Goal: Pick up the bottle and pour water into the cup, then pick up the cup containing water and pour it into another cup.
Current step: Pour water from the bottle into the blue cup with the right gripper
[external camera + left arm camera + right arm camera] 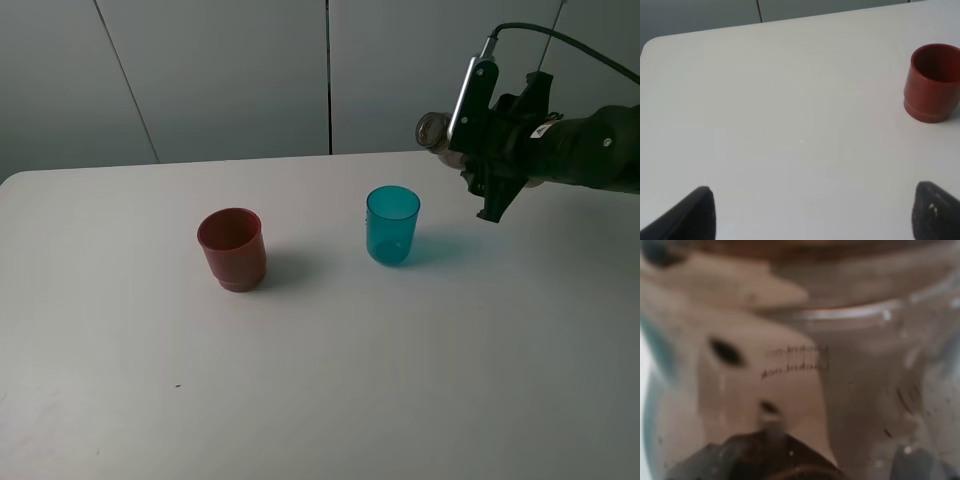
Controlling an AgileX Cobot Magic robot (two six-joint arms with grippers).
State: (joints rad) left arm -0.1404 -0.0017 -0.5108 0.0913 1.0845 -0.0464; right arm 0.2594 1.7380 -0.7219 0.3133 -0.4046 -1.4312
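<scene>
My right gripper (478, 152) is shut on the smoky grey-brown bottle (434, 131), which lies tipped on its side in the air. Its open mouth points left, up and to the right of the teal cup (392, 225). No water shows between mouth and cup. The right wrist view is filled by the blurred bottle (840, 365) wall. The teal cup stands upright mid-table. The red cup (232, 249) stands upright to its left and also shows in the left wrist view (933, 82). My left gripper (815, 212) is open over bare table, well short of the red cup.
The white table (320, 400) runs to a rounded far-left corner (650, 42). Grey wall panels (220, 70) stand behind the far edge. A black cable (570, 40) arcs above the right arm.
</scene>
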